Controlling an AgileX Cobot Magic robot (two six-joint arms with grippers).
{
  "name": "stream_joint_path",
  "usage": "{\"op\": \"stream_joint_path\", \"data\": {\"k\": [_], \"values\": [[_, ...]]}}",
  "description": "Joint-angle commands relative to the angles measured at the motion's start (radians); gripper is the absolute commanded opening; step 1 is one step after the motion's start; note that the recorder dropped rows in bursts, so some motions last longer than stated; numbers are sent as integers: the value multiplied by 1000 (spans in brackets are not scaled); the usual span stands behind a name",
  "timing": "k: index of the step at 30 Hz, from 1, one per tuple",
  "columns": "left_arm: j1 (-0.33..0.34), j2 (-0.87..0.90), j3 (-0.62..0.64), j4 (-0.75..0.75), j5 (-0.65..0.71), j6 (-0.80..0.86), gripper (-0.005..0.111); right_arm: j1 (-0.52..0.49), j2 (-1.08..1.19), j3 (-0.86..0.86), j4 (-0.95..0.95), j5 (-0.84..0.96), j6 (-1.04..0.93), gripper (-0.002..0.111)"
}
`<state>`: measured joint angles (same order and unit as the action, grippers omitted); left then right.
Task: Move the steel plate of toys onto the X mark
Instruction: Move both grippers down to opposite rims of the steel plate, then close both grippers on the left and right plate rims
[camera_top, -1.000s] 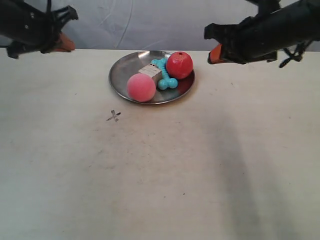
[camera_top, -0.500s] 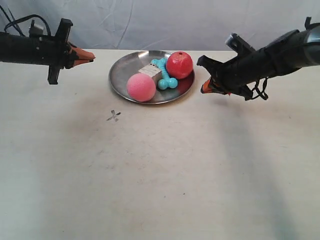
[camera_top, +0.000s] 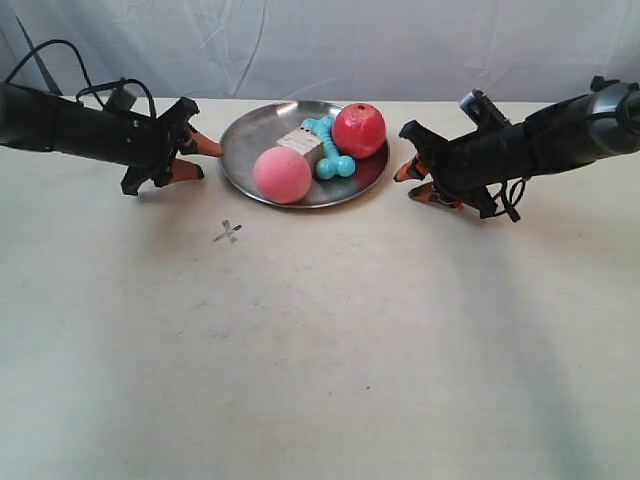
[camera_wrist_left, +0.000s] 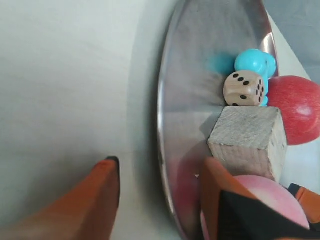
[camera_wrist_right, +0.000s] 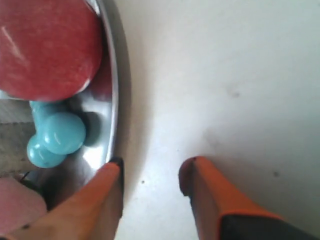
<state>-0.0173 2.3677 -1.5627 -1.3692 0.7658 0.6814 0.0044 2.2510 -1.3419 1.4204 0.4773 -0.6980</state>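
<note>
Both arms have dropped to table level since half a second ago, one at each side of the steel plate.

Left gripper: jaws wide apart, straddling the plate's rim. One orange finger is outside over the table, the other inside by the pink ball. Nothing clamped.

Right gripper: jaws parted, empty. Both fingers are outside the rim, the nearer one just beside it; contact unclear.

On the plate: red ball, turquoise bone, die, wooden block.

X mark is uncovered, near the plate's front edge on the left gripper's side.
</note>
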Motion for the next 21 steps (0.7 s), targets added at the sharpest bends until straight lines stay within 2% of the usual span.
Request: {"op": "stream_joint_path", "data": {"k": [1, 7, 21], "values": [[-6, 9, -10, -24, -12, 8, 48, -3, 34, -45, 38, 35, -17, 41], [-28, 18, -14, -36, -12, 8, 48, -1, 106, -112, 90, 126, -17, 41], [-86, 18, -14, -39, -90, 34, 48, 66, 132, -119, 100, 59, -17, 41]]}}
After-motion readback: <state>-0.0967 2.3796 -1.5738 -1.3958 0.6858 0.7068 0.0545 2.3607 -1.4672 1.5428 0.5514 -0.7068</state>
